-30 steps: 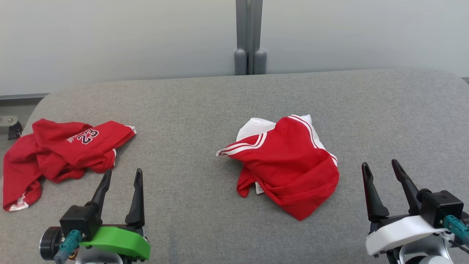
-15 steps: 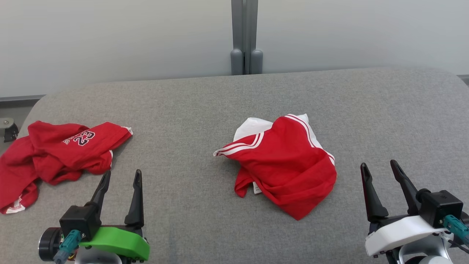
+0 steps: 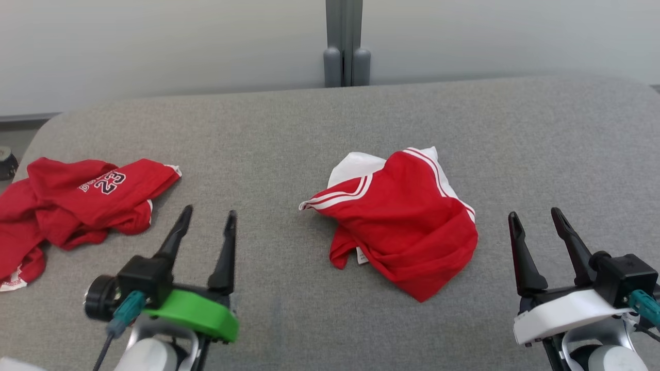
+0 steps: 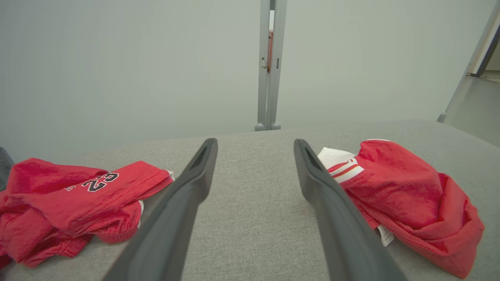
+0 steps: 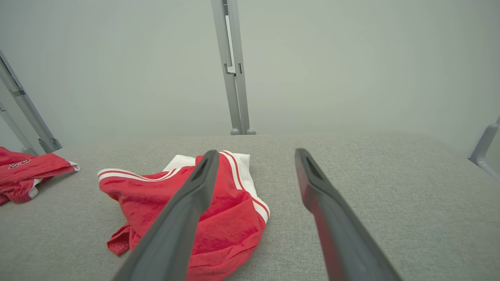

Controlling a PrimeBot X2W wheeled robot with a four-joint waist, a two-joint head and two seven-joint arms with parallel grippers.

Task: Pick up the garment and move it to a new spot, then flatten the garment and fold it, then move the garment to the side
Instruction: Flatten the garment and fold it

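Observation:
A crumpled red garment (image 3: 407, 221) with white stripes and a white lining lies in the middle of the grey cloth-covered table (image 3: 289, 134). My left gripper (image 3: 210, 212) stands open over bare table, left of and nearer than the garment, touching nothing. My right gripper (image 3: 534, 214) is open too, just right of the garment's edge and clear of it. In the left wrist view the garment (image 4: 406, 195) lies right of the open left gripper (image 4: 256, 142). In the right wrist view the garment (image 5: 230, 210) sits partly behind the left finger of the open right gripper (image 5: 256, 152).
A second crumpled red garment (image 3: 87, 201) printed with the number 23 lies at the table's left edge; it is the red garment (image 4: 78, 199) at the left and the red garment (image 5: 23, 171) at the far left. A grey post (image 3: 344, 46) stands behind the table's rounded far edge.
My left gripper has moved forward and to the right, towards the table's middle. The head camera has shifted a little. The right gripper and both garments stay put.

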